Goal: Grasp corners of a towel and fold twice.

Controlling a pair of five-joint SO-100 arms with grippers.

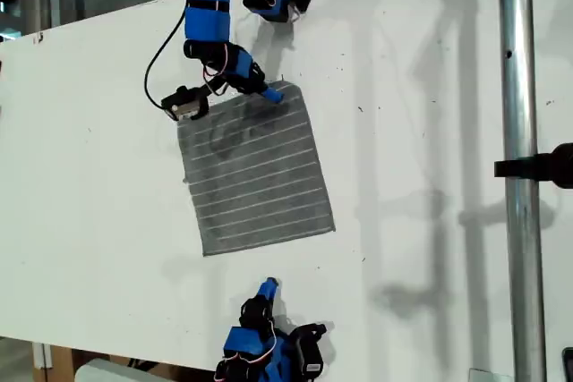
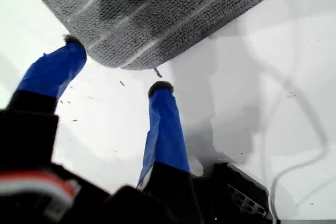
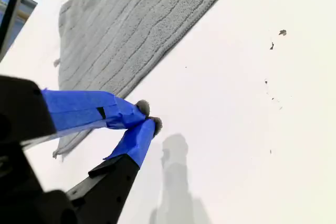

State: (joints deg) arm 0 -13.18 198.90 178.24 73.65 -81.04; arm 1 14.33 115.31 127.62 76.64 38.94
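The grey striped towel (image 1: pixel 255 172) lies flat on the white table (image 1: pixel 89 176), slightly rotated. My first gripper (image 1: pixel 267 93) reaches in from the top of the exterior view and sits at the towel's far edge near its far right corner (image 1: pixel 288 87). In the first wrist view it (image 2: pixel 116 65) is open, its blue fingertips (image 2: pixel 160 90) straddling a rounded towel corner (image 2: pixel 123 62) of the towel (image 2: pixel 157 9), nothing pinched. My second gripper (image 1: pixel 269 288) rests shut on bare table below the towel's near edge, apart from it; its tips (image 3: pixel 149 116) meet beside the towel (image 3: pixel 131 30).
A vertical metal pole (image 1: pixel 517 167) with a black clamp (image 1: pixel 537 168) stands at the exterior view's right. A black cable (image 1: pixel 161 51) loops beside the first arm. The table edge (image 1: pixel 134 360) runs along the exterior view's bottom left.
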